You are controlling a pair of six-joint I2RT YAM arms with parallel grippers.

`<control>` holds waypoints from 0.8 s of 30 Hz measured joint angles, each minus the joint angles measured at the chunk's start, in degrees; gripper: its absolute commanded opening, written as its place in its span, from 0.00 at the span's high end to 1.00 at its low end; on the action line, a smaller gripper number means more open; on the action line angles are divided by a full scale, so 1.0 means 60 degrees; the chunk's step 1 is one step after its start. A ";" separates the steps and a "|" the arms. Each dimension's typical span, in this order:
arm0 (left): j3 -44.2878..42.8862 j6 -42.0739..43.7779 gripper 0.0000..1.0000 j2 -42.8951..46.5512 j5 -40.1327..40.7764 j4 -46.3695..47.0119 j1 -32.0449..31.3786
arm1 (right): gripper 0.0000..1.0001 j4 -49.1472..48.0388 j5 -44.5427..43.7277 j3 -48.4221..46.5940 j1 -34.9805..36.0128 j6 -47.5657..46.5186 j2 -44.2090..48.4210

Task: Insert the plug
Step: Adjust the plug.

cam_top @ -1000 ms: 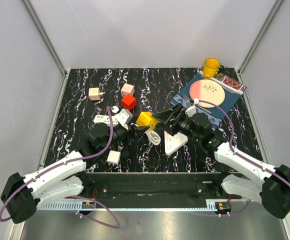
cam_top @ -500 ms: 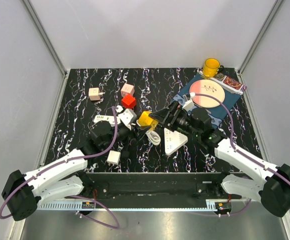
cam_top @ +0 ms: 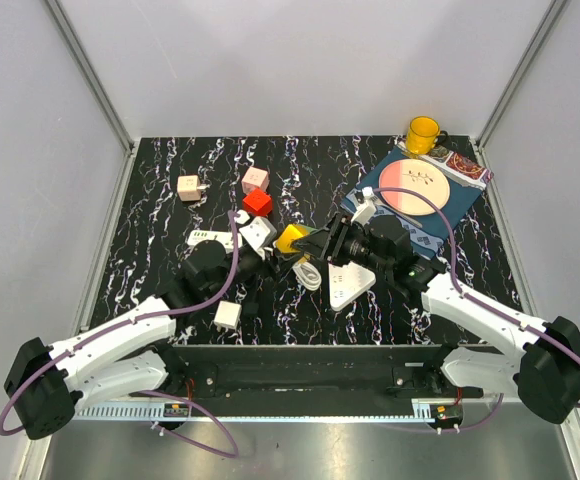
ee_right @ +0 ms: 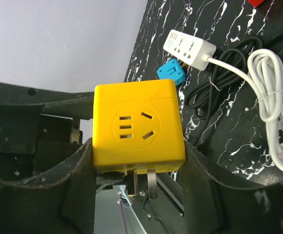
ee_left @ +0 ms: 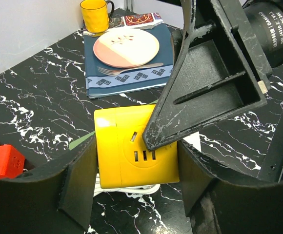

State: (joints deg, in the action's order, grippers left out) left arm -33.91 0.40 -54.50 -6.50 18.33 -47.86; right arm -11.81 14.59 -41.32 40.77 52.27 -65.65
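Left tool (ee_left: 136,165) and right tool (ee_right: 139,158), each half-open, clamp the yellow plug (cam_top: 290,238) (prongs showing).

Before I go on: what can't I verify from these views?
Top external: how the left gripper and right gripper meet the yellow cube; too small, crowded.
Left wrist: cube's prongs, hidden by its own body; its upper right corner, covered by a right gripper finger.
Right wrist: white power strip: its cable runs off the right edge.
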 measured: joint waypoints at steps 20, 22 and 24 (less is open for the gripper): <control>-0.2441 -0.3745 0.01 0.1009 0.2543 -0.3891 0.0157 | 1.00 -0.0918 -0.0095 0.0612 0.0076 -0.4029 0.0699; -0.3180 -0.4579 0.01 0.0933 0.2612 -0.4626 0.0514 | 0.99 -0.1129 -0.0080 0.0769 0.0084 -0.4677 0.0780; -0.3668 -0.5319 0.01 0.0809 0.2419 -0.5096 0.1056 | 0.98 -0.1300 -0.0051 0.0903 0.0091 -0.5322 0.0903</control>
State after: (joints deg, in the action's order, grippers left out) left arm -55.92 -31.51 -49.65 8.01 -12.25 -41.52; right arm -19.62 14.28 -35.90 41.32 20.34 -60.23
